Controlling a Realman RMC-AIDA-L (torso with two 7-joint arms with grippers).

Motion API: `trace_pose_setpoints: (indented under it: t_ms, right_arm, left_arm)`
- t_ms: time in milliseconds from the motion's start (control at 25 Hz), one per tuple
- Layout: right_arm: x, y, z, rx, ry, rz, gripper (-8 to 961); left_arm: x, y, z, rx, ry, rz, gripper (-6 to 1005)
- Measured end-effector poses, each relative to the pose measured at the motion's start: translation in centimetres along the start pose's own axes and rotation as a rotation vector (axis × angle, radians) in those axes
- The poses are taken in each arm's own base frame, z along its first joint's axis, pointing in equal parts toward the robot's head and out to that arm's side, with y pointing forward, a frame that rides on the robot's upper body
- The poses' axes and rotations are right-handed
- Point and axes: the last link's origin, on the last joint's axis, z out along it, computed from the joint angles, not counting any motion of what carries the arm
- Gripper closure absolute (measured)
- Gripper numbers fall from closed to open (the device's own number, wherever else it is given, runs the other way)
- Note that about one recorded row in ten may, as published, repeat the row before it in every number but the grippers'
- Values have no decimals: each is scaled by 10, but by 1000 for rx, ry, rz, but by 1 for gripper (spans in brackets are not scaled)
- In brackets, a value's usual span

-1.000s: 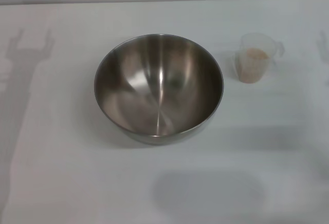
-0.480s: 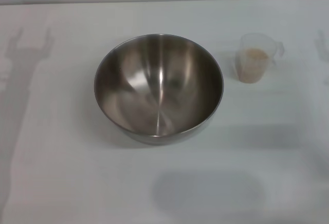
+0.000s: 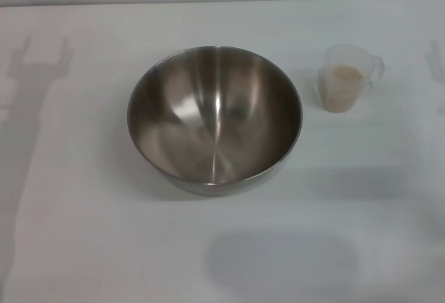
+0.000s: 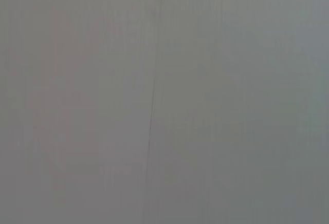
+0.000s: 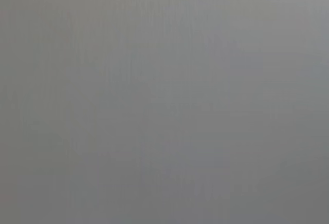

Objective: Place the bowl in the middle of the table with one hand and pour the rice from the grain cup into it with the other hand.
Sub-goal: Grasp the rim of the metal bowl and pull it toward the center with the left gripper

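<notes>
The large shiny steel bowl stands upright and empty near the middle of the white table. The small clear grain cup stands upright to the bowl's right, apart from it, its handle pointing right. Pale beige rice fills part of the cup. Neither gripper shows in the head view; only arm shadows fall on the table at the left and right edges. Both wrist views show a plain grey surface and no fingers.
A grey wall runs along the table's far edge. A faint grey shadow patch lies on the table in front of the bowl.
The arm shadow at the table's left edge has shifted slightly. The bowl and the cup have not moved.
</notes>
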Motion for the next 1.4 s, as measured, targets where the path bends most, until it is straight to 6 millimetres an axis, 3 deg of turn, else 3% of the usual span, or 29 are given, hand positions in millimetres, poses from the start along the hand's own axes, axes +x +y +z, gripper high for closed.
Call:
trace_pose_setpoints:
  t_ms: [480, 600, 640, 760, 840, 1000, 1040, 1280, 1400]
  right_arm:
    - [2, 0, 4, 1, 16, 0, 254]
    - [3, 0, 4, 2, 17, 1, 255]
    - [3, 0, 4, 2, 17, 0, 255]
    - [3, 0, 4, 2, 17, 1, 255]
    - [2, 1, 4, -1, 15, 2, 255]
    - [2, 1, 4, -2, 14, 2, 254]
    - [3, 1, 4, -2, 16, 2, 254]
    - [2, 2, 3, -4, 14, 5, 254]
    - [2, 3, 4, -6, 10, 6, 254]
  left_arm:
    - [0, -1, 8, 15, -23, -12, 273]
    - [6, -6, 29, 61, -79, -88, 273]
    - [15, -9, 50, 88, -150, -143, 273]
    - [19, -10, 60, 97, -198, -165, 274]
    - [41, -3, 90, 97, -358, -191, 274]
    - [67, 11, 105, 81, -477, -175, 274]
    - [79, 19, 106, 70, -528, -145, 274]
    - [103, 37, 105, 19, -629, -87, 273]
    - [118, 55, 104, -122, -740, -78, 273]
